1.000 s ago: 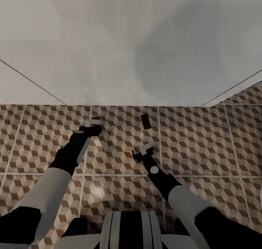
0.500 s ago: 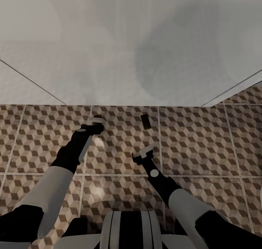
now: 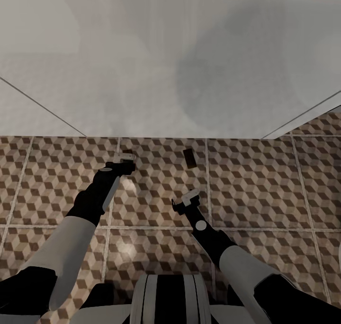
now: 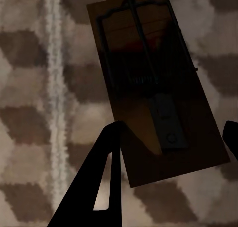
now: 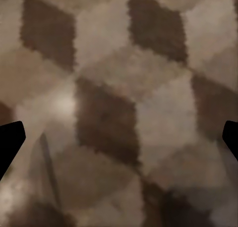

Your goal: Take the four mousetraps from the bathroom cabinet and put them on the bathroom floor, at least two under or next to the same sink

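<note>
One mousetrap (image 4: 153, 83) is held in my left gripper just above the cube-patterned bathroom floor (image 3: 251, 182), at eleven o'clock; a second mousetrap (image 3: 190, 158) lies flat at one o'clock.

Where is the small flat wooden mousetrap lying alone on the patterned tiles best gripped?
Probably across the two long edges of the small flat wooden mousetrap, from straight above: it lies flat on the tiles, so only its narrow width offers a hold.
</note>
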Controlling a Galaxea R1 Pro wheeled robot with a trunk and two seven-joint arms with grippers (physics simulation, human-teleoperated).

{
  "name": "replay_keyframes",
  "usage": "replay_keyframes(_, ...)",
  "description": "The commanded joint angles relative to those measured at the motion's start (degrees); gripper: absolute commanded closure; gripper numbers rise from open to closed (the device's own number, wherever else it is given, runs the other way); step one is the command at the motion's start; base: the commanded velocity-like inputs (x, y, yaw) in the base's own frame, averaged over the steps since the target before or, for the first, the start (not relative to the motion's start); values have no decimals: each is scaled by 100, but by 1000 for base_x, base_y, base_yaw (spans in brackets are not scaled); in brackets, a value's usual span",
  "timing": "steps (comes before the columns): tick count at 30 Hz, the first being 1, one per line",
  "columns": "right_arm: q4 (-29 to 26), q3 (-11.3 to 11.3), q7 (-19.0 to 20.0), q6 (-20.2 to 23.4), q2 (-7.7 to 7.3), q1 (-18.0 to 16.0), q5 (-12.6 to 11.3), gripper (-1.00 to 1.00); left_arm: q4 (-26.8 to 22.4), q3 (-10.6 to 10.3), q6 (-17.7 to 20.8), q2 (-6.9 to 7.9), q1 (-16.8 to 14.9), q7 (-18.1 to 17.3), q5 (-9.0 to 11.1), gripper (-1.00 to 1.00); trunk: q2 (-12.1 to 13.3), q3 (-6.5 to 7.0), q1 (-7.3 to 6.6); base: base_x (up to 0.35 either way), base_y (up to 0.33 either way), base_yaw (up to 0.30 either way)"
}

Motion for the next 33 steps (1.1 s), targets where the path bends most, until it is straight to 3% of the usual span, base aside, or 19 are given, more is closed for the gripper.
replay_keyframes(1, 8, 20, -53, -3, 0, -4, 56, -100, -6, -14, 28, 1, -2, 31, 17, 100, -1, -2, -1, 0, 0, 0)
replay_keyframes(13, 9, 20, -53, -3, 0, -4, 53, -100, -6, -14, 28, 0, -2, 31, 16, 100, -1, -2, -1, 0, 0, 0)
replay_keyframes(14, 9, 20, -53, -3, 0, -4, 54, -100, -6, -14, 28, 0, -2, 31, 16, -100, -1, -2, -1, 0, 0, 0)
replay_keyframes(33, 21, 19, -53, -3, 0, -4, 47, -100, 1, -21, 18, 0, -2, 33, 16, -100, -1, -2, -1, 0, 0, 0)
